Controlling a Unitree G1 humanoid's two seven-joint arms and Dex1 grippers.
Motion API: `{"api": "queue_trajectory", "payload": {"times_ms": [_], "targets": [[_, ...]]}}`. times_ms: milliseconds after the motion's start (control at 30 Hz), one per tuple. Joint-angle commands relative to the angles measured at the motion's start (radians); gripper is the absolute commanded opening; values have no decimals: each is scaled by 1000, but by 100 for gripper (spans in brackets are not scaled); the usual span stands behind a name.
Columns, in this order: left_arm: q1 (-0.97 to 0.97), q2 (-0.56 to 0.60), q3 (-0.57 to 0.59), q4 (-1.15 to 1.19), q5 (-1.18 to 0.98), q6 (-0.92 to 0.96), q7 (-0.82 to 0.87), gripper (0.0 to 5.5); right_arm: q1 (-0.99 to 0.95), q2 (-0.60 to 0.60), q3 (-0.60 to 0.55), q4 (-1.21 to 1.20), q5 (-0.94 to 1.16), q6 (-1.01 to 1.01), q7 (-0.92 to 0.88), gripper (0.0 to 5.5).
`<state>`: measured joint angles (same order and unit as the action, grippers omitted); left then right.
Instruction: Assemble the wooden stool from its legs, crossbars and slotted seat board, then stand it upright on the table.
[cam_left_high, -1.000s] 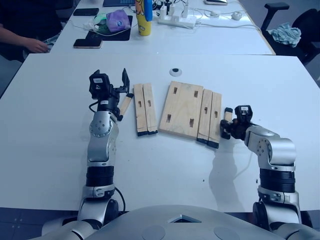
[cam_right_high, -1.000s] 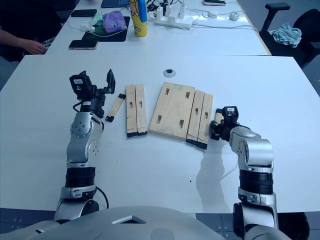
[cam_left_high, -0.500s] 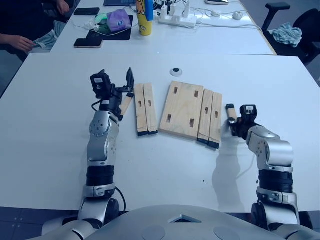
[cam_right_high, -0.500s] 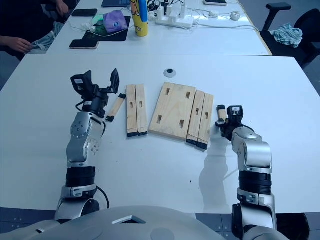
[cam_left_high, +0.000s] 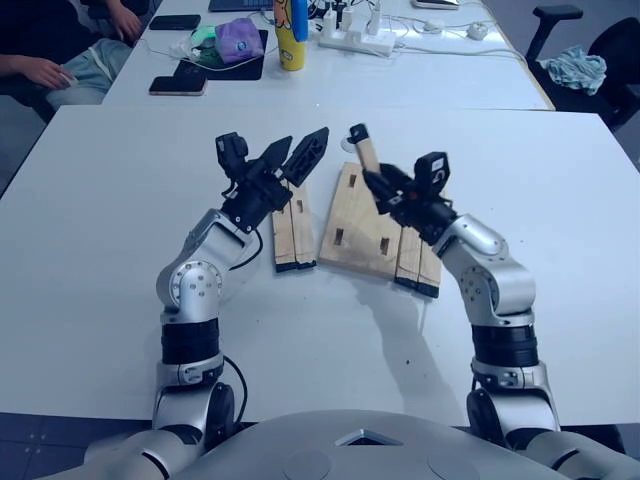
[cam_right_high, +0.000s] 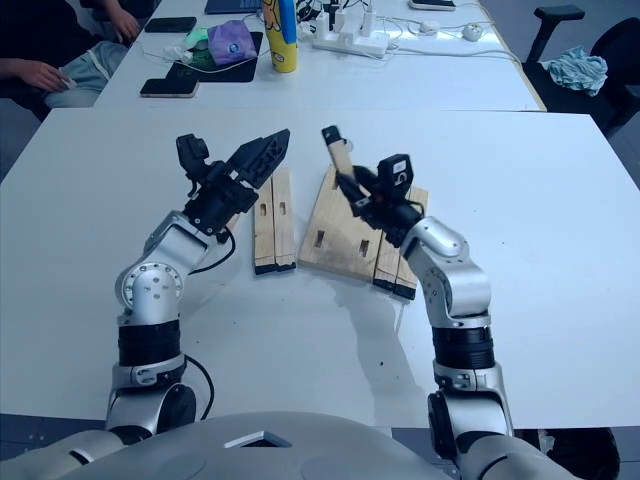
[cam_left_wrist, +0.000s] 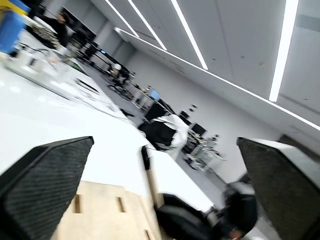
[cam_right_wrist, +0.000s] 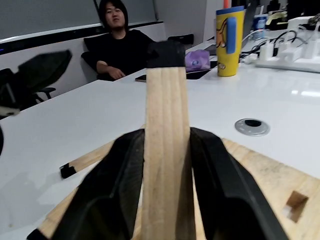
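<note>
The slotted seat board (cam_left_high: 362, 222) lies flat mid-table, with two legs (cam_left_high: 288, 228) side by side on its left and two more (cam_left_high: 421, 250) on its right. My right gripper (cam_left_high: 384, 186) hovers over the board, shut on a short black-tipped crossbar (cam_left_high: 361, 150) that points up and away; the right wrist view has the bar (cam_right_wrist: 166, 100) clamped between both fingers. My left gripper (cam_left_high: 308, 137) is held open in the air above the left pair of legs, nothing between its fingers (cam_left_wrist: 46, 180). Another black-ended strip (cam_right_wrist: 75, 164) rests on the table to the left of the left pair of legs.
A round cable grommet (cam_right_wrist: 252, 125) is set in the table just behind the board. The far table carries a yellow cup (cam_left_high: 288, 35), a power strip (cam_left_high: 352, 40) and phones. White tabletop stretches wide on both sides and in front.
My right gripper has lifted the crossbar off the table at the right and carried it left, up over the seat board. The open left gripper swung right, over the left legs.
</note>
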<state>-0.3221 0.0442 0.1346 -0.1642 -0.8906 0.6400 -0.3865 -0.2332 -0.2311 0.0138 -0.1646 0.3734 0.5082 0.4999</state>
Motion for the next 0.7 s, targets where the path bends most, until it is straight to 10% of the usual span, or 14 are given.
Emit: {"api": "queue_trajectory", "payload": {"times_ms": [33,367,700], "targets": [[-32,31,-5,11,-49,96,-3,470,37,16,11,-49,55,-15,46,133],[-88,53,8,79,-89,240,37,335,90,24,28,-115,88,-99,97,133],[-101,33,13,70,-88,248,77,335,125,-9,98,-111,9,-182,116,133]]}}
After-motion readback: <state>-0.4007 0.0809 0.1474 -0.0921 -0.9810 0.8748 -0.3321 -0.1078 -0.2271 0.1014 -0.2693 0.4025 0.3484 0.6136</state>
